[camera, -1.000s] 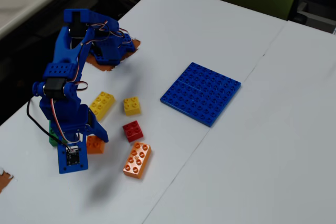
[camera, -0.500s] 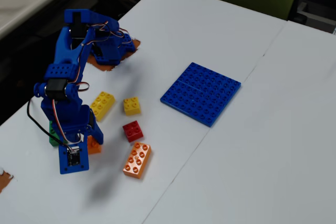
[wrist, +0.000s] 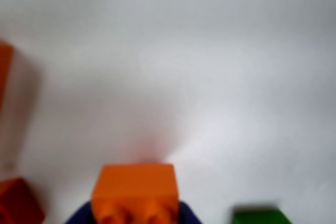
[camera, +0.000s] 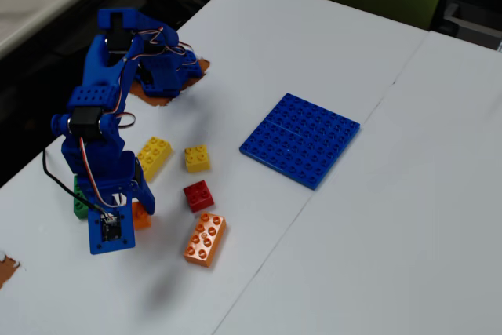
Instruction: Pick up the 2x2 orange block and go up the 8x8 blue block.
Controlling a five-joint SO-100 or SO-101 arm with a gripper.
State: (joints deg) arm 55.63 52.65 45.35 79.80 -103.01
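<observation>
You are at the pick-up step. In the wrist view the small orange brick [wrist: 135, 191] sits right at the bottom of the frame, pressed against the dark blue of the gripper [wrist: 134, 214], and in the fixed view it shows only as an orange sliver [camera: 141, 216] tucked under the arm's head. It looks gripped, though the blur keeps you from seeing the fingers, so how wide they stand cannot be told for sure.

Your next move, as I judge it, is a straight lift before any sideways travel. The blue baseplate [camera: 300, 138] lies well apart, up and to the right in the fixed view, and nothing stands on it.

Mind the clutter near the pick: the green brick [camera: 79, 203] just beside, the red brick [camera: 198, 195] and the long orange brick [camera: 205, 238] close by, and two yellow bricks [camera: 197, 158] between you and the plate. The white table [camera: 408, 217] beyond them is open, with its edge far off.
</observation>
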